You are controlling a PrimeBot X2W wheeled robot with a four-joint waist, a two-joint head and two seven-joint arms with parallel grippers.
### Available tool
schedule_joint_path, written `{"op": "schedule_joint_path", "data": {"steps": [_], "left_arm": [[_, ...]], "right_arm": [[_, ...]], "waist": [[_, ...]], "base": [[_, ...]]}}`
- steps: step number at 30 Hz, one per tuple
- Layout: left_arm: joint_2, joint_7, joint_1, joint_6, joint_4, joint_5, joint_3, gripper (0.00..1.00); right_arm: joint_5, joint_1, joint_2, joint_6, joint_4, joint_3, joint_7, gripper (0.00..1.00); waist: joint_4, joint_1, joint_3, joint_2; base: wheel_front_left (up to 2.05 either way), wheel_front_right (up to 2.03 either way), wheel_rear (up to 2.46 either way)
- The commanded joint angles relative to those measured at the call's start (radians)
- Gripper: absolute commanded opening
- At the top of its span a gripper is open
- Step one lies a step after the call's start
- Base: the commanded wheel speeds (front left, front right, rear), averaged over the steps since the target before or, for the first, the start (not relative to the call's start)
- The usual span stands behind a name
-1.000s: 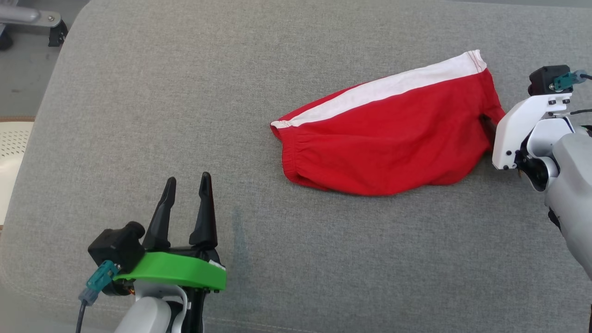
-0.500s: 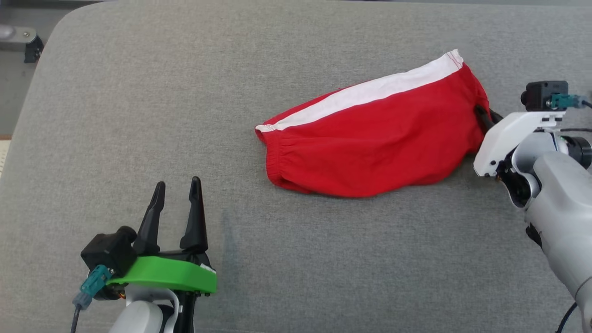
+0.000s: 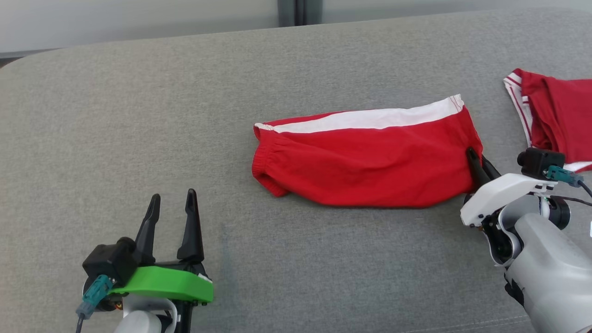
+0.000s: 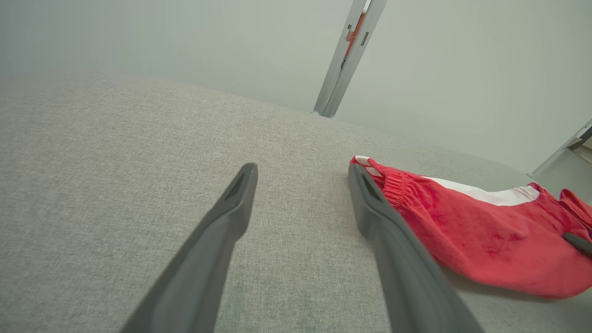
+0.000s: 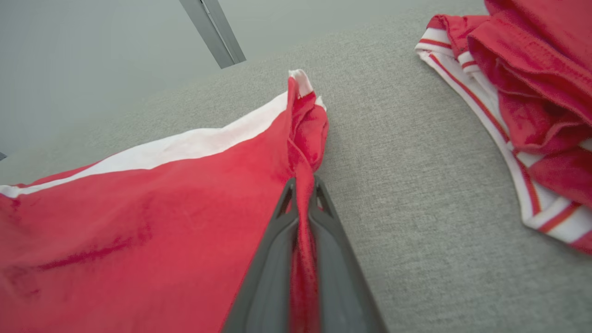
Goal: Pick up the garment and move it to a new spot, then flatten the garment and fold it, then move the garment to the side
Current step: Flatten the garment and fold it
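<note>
A pair of red shorts with a white side stripe (image 3: 365,157) lies spread on the grey cushion (image 3: 185,115), and appears as red shorts (image 4: 471,226) at the right of the left wrist view. My right gripper (image 3: 478,162) is shut on the shorts' right edge; red cloth (image 5: 303,217) is pinched between its two dark fingers (image 5: 277,259). My left gripper (image 3: 171,201) stands open at the lower left, well apart from the shorts, with nothing between its fingers (image 4: 231,217).
A second red garment with white and red striped trim (image 3: 550,115) lies crumpled at the far right, close to my right arm, seen as a striped garment (image 5: 532,92) in the right wrist view. The cushion's far edge meets a pale wall (image 3: 138,18).
The head camera has tilted up, bringing the wall and the second garment into view. The shorts now lie flatter and more level, newly pinched at their right edge by my right gripper.
</note>
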Motion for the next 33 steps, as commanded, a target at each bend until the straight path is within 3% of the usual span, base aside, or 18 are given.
{"op": "schedule_joint_path", "data": {"steps": [1, 10, 20, 27, 33], "left_arm": [[-0.003, -0.003, 0.007, -0.003, 0.001, 0.015, 0.005, 1.0], [-0.019, -0.003, -0.017, -0.011, 0.02, 0.062, 0.023, 1.0], [-0.08, -0.003, 0.004, -0.037, 0.031, 0.087, 0.051, 1.0], [-0.112, -0.003, 0.011, -0.064, 0.047, 0.1, 0.075, 1.0], [-0.128, -0.003, 0.018, -0.08, 0.057, 0.111, 0.095, 1.0]], "right_arm": [[-0.01, 0.017, 0.009, -0.001, -0.013, -0.019, -0.007, 0.0], [-0.111, -0.023, 0.056, -0.001, -0.082, -0.044, -0.006, 0.0], [-0.19, -0.076, 0.172, -0.001, -0.226, 0.096, 0.114, 0.0], [-0.181, -0.069, 0.211, -0.001, -0.215, 0.165, 0.17, 0.0], [-0.187, -0.094, 0.225, -0.001, -0.176, 0.195, 0.183, 0.0]], "waist": [[-0.041, 0.0, -0.009, 0.0], [-0.013, 0.0, -0.005, 0.0], [0.094, 0.0, -0.007, 0.0], [0.162, 0.0, -0.004, 0.0], [0.177, 0.0, -0.008, 0.0]], "base": [[0.0, 0.0, 0.0], [0.0, 0.0, 0.0], [0.0, 0.0, 0.0], [0.0, 0.0, 0.0], [0.0, 0.0, 0.0]]}}
